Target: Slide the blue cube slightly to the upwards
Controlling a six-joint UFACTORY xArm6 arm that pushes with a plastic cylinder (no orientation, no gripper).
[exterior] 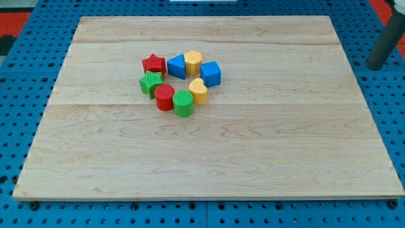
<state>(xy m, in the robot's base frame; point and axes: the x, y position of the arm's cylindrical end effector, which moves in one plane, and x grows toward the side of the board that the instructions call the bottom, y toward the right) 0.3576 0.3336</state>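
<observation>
1. Tool: only a dark rod (386, 43) shows at the far right edge; its end is off the bench (209, 158). No jaws exist to report.
2. Blue cube (211, 73) sits in the cluster's right side, well left of the rod.
3. Yellow block (193, 61) lies just far-left of it.

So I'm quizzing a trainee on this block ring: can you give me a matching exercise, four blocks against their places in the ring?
Blocks:
1. red star
2. blue cube
3. green cylinder
4. green star

Places:
A. ring's right side in the view
B. ring's bottom
C. ring's top left
D. ring's left side

Pairs: 1-C, 2-A, 3-B, 4-D
</observation>
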